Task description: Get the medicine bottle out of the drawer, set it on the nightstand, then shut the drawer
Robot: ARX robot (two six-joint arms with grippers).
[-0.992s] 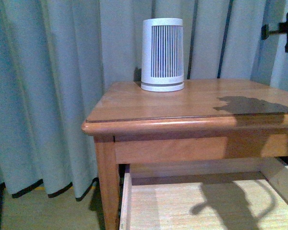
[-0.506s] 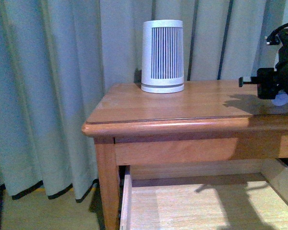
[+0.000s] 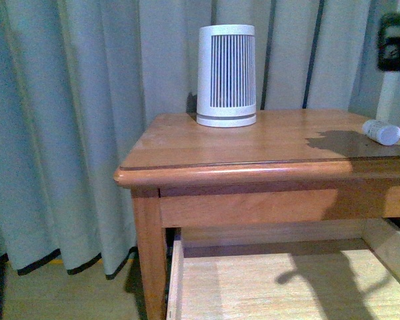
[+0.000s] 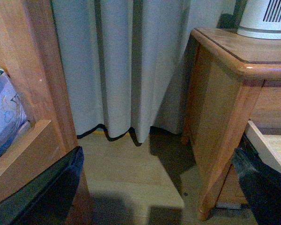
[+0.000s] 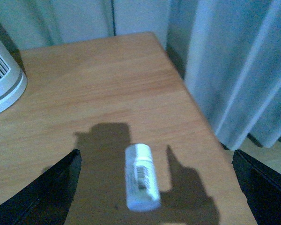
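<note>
Bottle (image 3: 381, 132) lies on the nightstand (image 3: 253, 143), right gripper (image 3: 395, 41) spread empty above; next, push the open drawer (image 3: 253, 287) shut.

Right arm (image 3: 395, 48): we only see a blurred dark block at the upper right edge of the front view, with the pale curtain under it. Right gripper (image 5: 155, 155) in its wrist view: dark fingers (image 5: 267, 185) sit in the lower left and lower right corners, jaws spread wide. Left gripper (image 4: 155, 154) has the same layout: fingers (image 4: 40, 192) in both lower corners, jaws wide apart.
</note>
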